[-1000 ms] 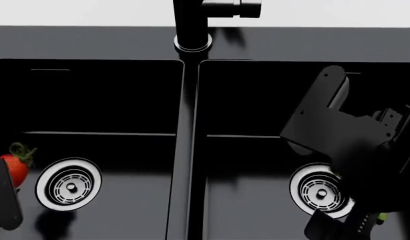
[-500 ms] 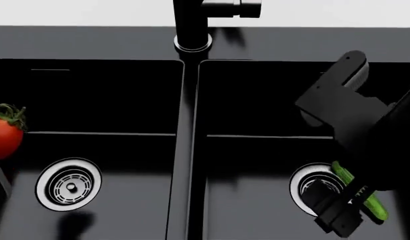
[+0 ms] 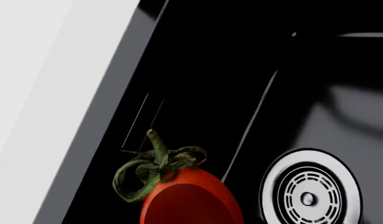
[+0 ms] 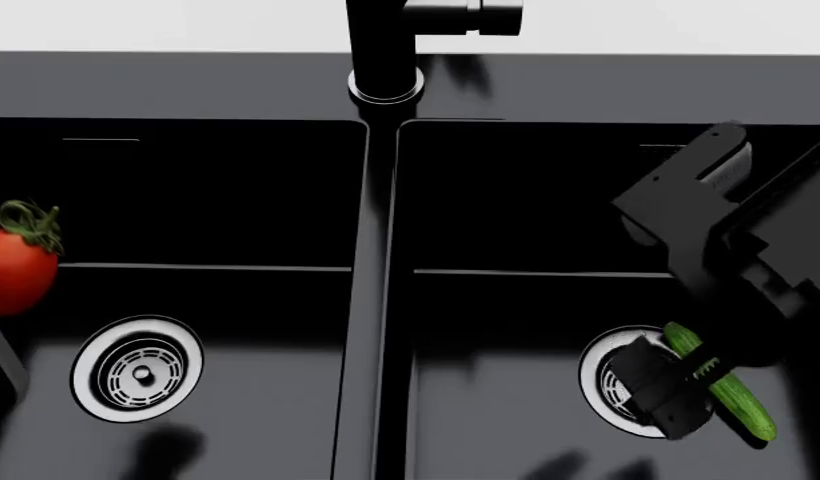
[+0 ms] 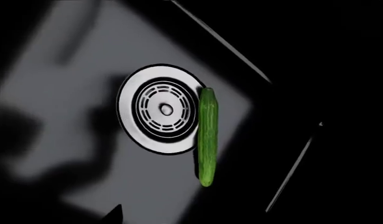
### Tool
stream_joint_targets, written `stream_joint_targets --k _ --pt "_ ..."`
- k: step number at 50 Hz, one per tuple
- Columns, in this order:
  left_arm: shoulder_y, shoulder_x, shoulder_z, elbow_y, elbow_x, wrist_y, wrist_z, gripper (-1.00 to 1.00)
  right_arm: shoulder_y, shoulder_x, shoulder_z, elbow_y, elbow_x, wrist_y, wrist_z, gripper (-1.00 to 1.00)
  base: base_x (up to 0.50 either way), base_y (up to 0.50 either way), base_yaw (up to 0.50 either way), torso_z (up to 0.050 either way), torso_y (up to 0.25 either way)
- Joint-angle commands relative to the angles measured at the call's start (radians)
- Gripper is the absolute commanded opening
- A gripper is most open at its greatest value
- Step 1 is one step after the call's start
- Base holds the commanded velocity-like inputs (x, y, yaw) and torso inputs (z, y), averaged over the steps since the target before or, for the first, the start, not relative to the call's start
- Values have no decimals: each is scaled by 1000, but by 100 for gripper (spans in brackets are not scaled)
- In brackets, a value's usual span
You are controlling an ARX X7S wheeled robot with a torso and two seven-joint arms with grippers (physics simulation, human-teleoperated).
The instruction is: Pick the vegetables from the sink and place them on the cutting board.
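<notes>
Now the right end effector [image 4: 677,385] is above the slim bumpy green cucumber [image 4: 721,382], which lies against the round steel drain [image 4: 624,385] of the right basin. The left end effector is out of sight, so its state can't be told; the red oval tomato with green stem [image 4: 15,268] is at the left basin's edge. Best to go down and grasp the cucumber, then lift straight up, clear the black double-basin sink [image 4: 370,300] walls, grip firm, no swinging.

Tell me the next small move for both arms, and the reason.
Probably keep the tomato lifted with the left arm, and lower the right to grasp the cucumber. The tomato appears held clear above the sink basins, but the cucumber lies in the right basin, the right tool above it; the cutting board is not in view.
</notes>
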Motion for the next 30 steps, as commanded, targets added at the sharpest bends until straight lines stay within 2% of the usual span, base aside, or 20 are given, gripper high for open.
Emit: stream_joint_targets --k 1,16,30 --pt "17 -6 -7 42 -34 -31 -17 -100 -56 -53 -36 127 -54 -58 -35 100 0 0 0 0 0" --pt "7 -7 -1 123 -33 -138 -8 -100 -143 -154 -59 412 -146 -264 -175 100 0 0 0 0 0" --pt "-12 20 9 94 -26 -146 -9 -100 -243 -341 -64 878 -244 -532 -308 100 0 0 0 0 0"
